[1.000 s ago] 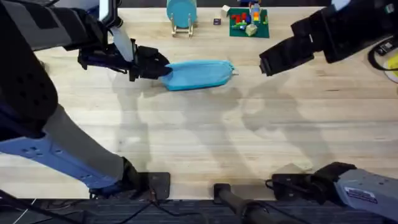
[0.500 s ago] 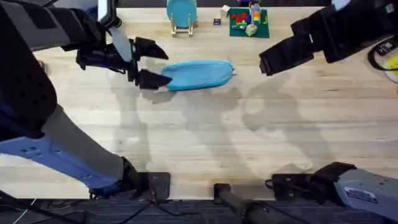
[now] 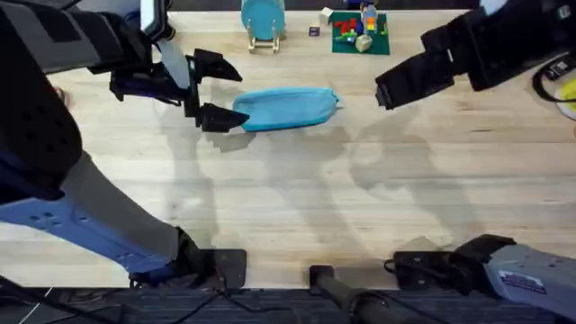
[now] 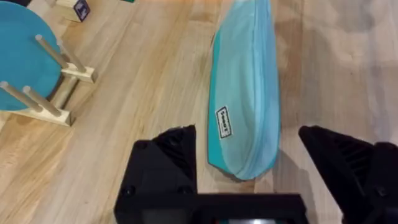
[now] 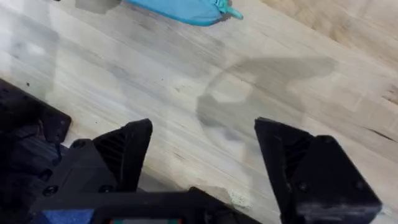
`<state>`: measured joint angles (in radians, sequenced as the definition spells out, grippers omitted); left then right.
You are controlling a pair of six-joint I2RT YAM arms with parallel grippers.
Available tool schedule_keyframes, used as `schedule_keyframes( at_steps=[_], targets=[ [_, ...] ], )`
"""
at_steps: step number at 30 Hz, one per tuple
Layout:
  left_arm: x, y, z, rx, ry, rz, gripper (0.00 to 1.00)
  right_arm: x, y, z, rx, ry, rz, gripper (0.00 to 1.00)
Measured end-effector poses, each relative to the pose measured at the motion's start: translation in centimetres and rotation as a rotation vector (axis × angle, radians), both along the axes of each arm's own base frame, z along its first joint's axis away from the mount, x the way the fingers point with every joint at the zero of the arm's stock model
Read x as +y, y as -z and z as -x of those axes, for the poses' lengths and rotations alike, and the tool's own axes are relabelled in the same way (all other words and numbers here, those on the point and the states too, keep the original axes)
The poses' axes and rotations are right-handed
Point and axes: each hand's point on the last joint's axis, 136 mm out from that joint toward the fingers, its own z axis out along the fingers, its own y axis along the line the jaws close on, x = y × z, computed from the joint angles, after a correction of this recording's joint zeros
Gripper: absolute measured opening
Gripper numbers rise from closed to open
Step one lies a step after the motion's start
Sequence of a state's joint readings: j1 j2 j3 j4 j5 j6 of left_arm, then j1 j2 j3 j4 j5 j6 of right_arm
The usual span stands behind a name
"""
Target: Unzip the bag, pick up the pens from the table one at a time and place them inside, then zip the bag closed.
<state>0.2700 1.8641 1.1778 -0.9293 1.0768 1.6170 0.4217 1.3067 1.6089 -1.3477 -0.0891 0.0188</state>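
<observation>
Bag [image 3: 286, 108] lies zipped near table [image 3: 288, 207] far edge, left gripper [image 3: 220, 92] spread at its left end. Right gripper [image 5: 202, 158] spread, well apart. Teal disc on wooden stand [image 3: 262, 22] and toy bricks [image 3: 359, 31] behind bag.

I read the bag [image 4: 245, 106] as soft matt cloth, light blue, with a small sewn label. The table [image 3: 297, 198] is pale wood, plank grain plain, low sheen. Left gripper [image 4: 249, 177] fingers look like matt black plastic (right gripper [image 5: 202, 165] likewise).
</observation>
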Motion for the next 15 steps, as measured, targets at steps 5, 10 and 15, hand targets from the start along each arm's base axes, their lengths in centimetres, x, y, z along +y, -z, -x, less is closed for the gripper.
schedule_keyframes(
  at_steps=[5,10,15],
  targets=[
    [-0.1,-0.2,0.1,0.008,-0.001,0.015,0.995,0.0,0.0,0.0,0.0,0.0,0.0,0.996],
    [-0.4,-0.5,0.8,0.048,-0.002,0.038,0.995,0.0,0.0,0.0,0.0,0.0,0.0,0.996],
    [-0.4,-2.1,1.5,0.044,-0.006,0.033,0.995,0.0,0.0,0.0,0.0,0.0,0.0,0.996]
  ],
)
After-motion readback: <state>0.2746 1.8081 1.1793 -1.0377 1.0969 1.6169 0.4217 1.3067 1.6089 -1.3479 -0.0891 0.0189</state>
